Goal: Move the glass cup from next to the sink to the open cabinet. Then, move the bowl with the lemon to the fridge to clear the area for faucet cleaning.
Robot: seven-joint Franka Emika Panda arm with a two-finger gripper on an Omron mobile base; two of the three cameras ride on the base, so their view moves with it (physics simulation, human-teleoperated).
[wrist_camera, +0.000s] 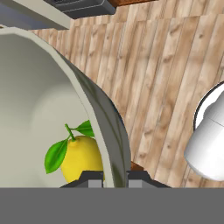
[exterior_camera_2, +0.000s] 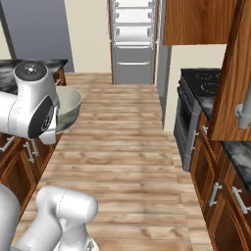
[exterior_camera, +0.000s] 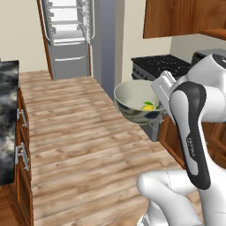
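Observation:
My gripper (wrist_camera: 114, 178) is shut on the rim of the bowl (wrist_camera: 39, 96), one finger inside the wall and one outside. The bowl (exterior_camera: 132, 95) is wide, cream inside and mottled blue-grey outside, and hangs in the air above the wooden floor. The lemon (wrist_camera: 81, 157) with its green leaf lies in the bottom, close to my fingers; from the left base it shows as the lemon (exterior_camera: 148, 106) against the near wall. The bowl (exterior_camera_2: 68, 105) is partly hidden behind my arm. The fridge (exterior_camera: 68, 35) stands open at the far end, white shelves showing, also the fridge (exterior_camera_2: 133, 44). The glass cup, sink and faucet are out of view.
A black stove (exterior_camera_2: 196, 83) and wooden base cupboards (exterior_camera_2: 215, 191) line the right side. A dark marbled counter (exterior_camera: 9, 110) with cupboards runs along the left. Reddish-brown wall cabinets (exterior_camera: 176, 17) hang above the stove. Open wooden floor (exterior_camera_2: 122, 142) leads to the fridge.

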